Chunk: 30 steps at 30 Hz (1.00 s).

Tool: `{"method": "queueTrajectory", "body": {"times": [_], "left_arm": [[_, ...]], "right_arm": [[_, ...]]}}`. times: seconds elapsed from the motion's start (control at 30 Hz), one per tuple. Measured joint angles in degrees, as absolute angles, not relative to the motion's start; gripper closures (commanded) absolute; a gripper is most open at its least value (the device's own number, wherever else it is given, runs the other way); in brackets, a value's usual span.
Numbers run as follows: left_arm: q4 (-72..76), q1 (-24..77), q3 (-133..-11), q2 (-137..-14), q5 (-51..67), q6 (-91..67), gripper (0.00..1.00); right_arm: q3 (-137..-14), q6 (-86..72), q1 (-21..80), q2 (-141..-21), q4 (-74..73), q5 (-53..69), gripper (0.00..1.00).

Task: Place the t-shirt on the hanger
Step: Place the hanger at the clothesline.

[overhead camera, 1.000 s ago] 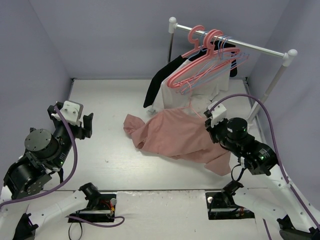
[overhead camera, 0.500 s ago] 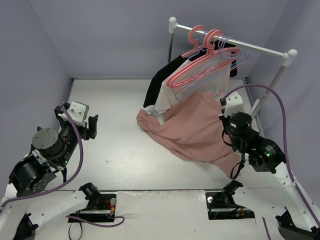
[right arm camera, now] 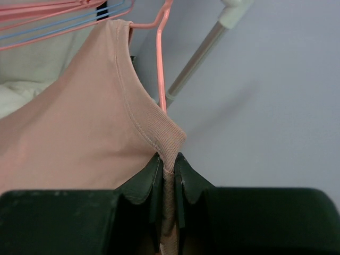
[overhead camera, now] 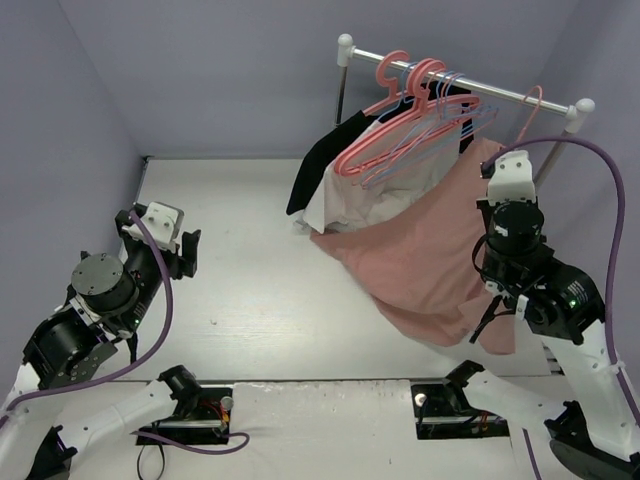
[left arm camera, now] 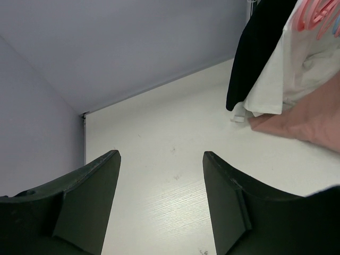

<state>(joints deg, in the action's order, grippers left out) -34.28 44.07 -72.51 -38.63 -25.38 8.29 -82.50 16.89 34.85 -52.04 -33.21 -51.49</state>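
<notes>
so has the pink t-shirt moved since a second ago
Yes. The t-shirt has risen off the table, up and right toward the rack rail, gripped by the right claw.

1. Left arm (overhead camera: 95, 300) folded low at 8 o'clock of the top view, wrist angled toward 2 o'clock.
2. Left claw (left arm camera: 160, 159) spread wide, both dark fingers well apart, holding nothing.
3. Right arm (overhead camera: 545, 290) standing high at 4 o'clock, forearm reaching toward 12 o'clock.
4. Right claw (right arm camera: 167, 162) pinched tight on a ribbed edge of the t-shirt (right arm camera: 74, 117), fingers nearly touching.
</notes>
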Motion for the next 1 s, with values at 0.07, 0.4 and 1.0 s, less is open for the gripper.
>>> {"method": "queueTrajectory", "body": {"times": [0.07,0.4,1.0], "left_arm": [[-33.9,44.1,-72.4,-38.8,-25.4,8.3,0.41],[-32.7,44.1,-68.3,-39.3,-25.3,8.3,0.41],[-32.1,44.0,-64.1,-41.1,-23.5,7.0,0.41]], "right_arm": [[-84.5,17.5,34.9,-53.9,-33.3,-52.8,1.00],[-85.9,16.0,30.6,-65.1,-28.0,-52.4,1.00],[-84.4,15.2,13.4,-73.2,-12.7,-40.6,1.00]]}}
